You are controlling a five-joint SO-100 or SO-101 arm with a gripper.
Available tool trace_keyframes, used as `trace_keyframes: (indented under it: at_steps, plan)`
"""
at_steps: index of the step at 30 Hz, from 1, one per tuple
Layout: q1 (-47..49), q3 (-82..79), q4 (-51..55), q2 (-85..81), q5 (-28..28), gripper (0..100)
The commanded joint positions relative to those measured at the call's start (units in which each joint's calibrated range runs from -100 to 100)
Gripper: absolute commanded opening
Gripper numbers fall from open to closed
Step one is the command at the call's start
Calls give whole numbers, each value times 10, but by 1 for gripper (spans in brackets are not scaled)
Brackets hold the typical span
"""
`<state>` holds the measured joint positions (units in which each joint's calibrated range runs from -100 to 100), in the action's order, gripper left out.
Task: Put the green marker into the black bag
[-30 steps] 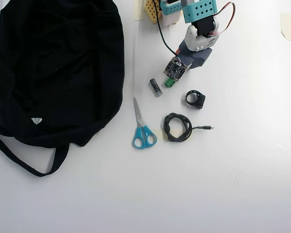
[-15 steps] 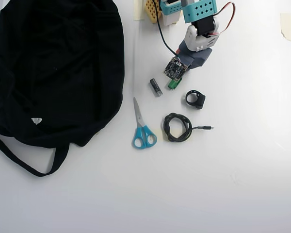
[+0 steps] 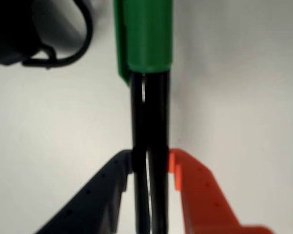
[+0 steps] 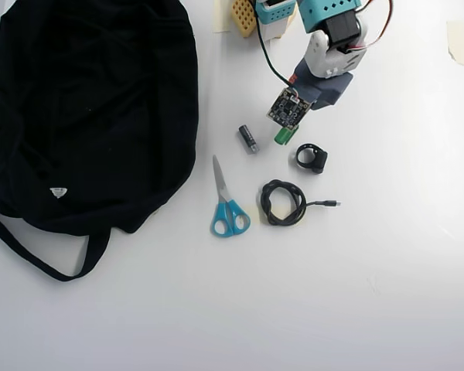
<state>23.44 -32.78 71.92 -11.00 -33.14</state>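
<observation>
In the wrist view my gripper [image 3: 150, 158] is shut on the green marker [image 3: 149, 122]. Its dark blue finger [image 3: 112, 178] presses the black barrel from the left and its orange finger [image 3: 190, 180] from the right, and the bright green cap [image 3: 144, 34] points away from me. From overhead only the green cap [image 4: 283, 135] pokes out under the wrist camera board [image 4: 287, 107]; the fingers are hidden there. The black bag [image 4: 85, 108] lies floppy at the left of the overhead view, well apart from the arm [image 4: 329, 54].
Between arm and bag lie a short grey cylinder [image 4: 249, 139] and blue-handled scissors [image 4: 228, 205]. A small black ring part [image 4: 312, 158] and a coiled black cable [image 4: 284, 202] sit below the gripper. The bag's strap [image 4: 31, 251] trails toward the lower left.
In the overhead view the arm has shifted to the right and slightly up. The green cap has moved with it, away from the grey cylinder.
</observation>
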Motion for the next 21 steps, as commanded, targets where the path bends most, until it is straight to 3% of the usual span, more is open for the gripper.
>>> trace_keyframes:
  at_steps: [1,10,21]
  plan:
    - [4,60,62,-16,9,2]
    - [-40,112,84,-16,95,2]
    - [-201,188,84,-16,220,2]
